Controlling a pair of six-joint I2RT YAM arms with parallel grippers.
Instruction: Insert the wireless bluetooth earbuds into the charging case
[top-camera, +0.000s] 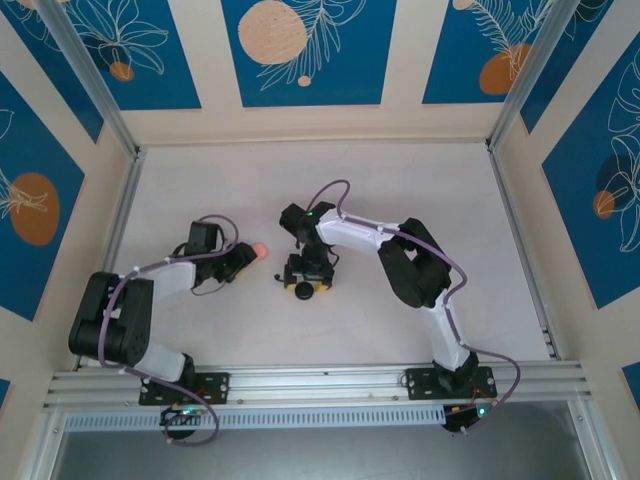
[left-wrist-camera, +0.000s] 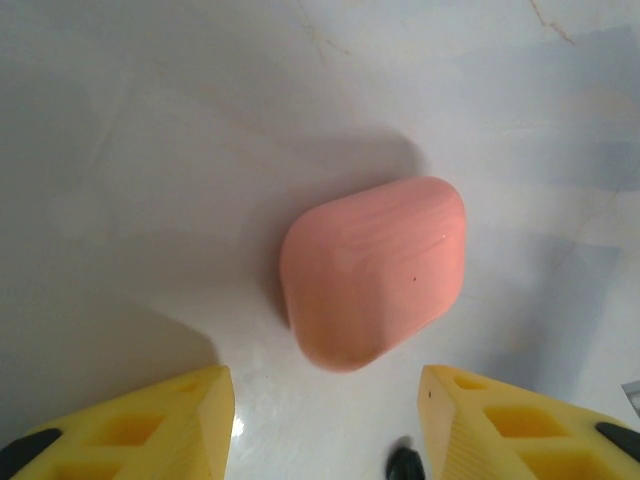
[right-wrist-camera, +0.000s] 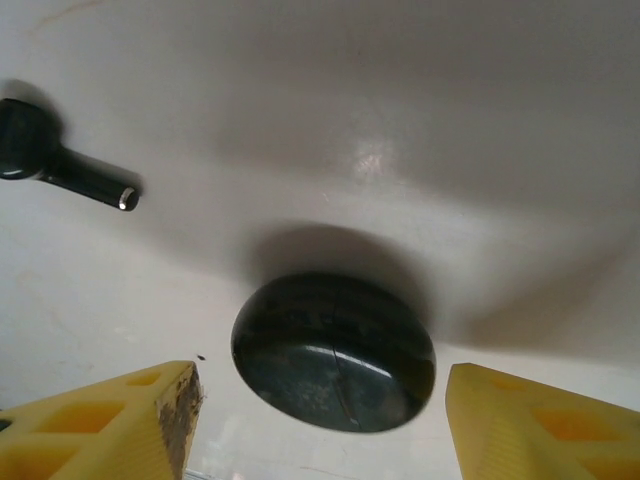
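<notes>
Right wrist, black earbud (right-wrist-camera: 60, 172) lying flat, stem pointing right, right gripper (right-wrist-camera: 320, 420) and left gripper (left-wrist-camera: 325, 410) both parted, empty.

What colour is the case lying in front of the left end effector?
The case is plain salmon pink; it shows best in the left wrist view.
</notes>
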